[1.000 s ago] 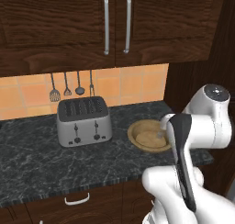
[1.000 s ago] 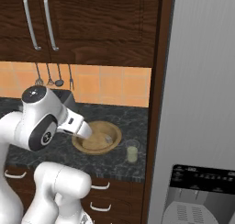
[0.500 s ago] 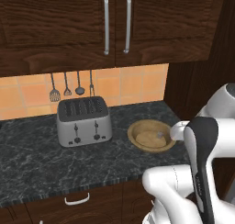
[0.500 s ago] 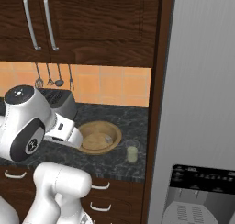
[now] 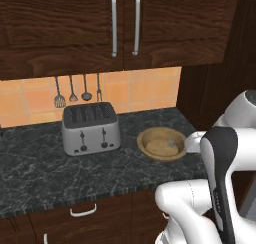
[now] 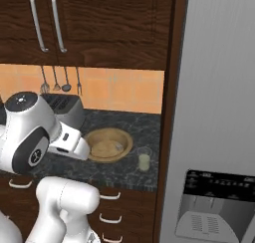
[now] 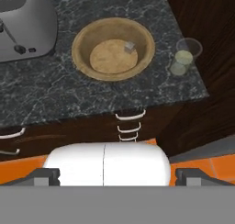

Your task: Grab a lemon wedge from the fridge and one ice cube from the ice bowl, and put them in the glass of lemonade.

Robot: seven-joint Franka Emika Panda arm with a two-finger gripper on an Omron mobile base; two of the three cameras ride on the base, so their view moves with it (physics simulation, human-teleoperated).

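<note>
The wooden ice bowl (image 7: 79,47) sits on the dark counter, and one pale ice cube (image 7: 130,46) lies inside it toward its right side. Right of the bowl, by the counter's corner, stands the glass of lemonade (image 7: 185,58). My gripper (image 7: 117,176) hangs high above the floor in front of the counter, open and holding nothing, its dark fingertips (image 7: 45,175) far apart. From the base views, the bowl (image 5: 146,138) (image 6: 92,136) and the glass (image 6: 144,160) are on the counter next to the grey fridge (image 6: 219,87), whose doors are shut. The lemon wedge is hidden.
A silver toaster (image 5: 91,129) stands left of the bowl, with utensils (image 5: 73,90) hanging on the orange tiles behind it. Dark cabinets (image 5: 123,23) hang above, and drawers with curved handles (image 7: 129,125) lie below the counter edge. The fridge's black dispenser panel (image 6: 214,207) is at the lower right.
The arm has folded back. The hand has drawn away from above the bowl toward the counter's front edge, and the forearm has swung right in the left base view.
</note>
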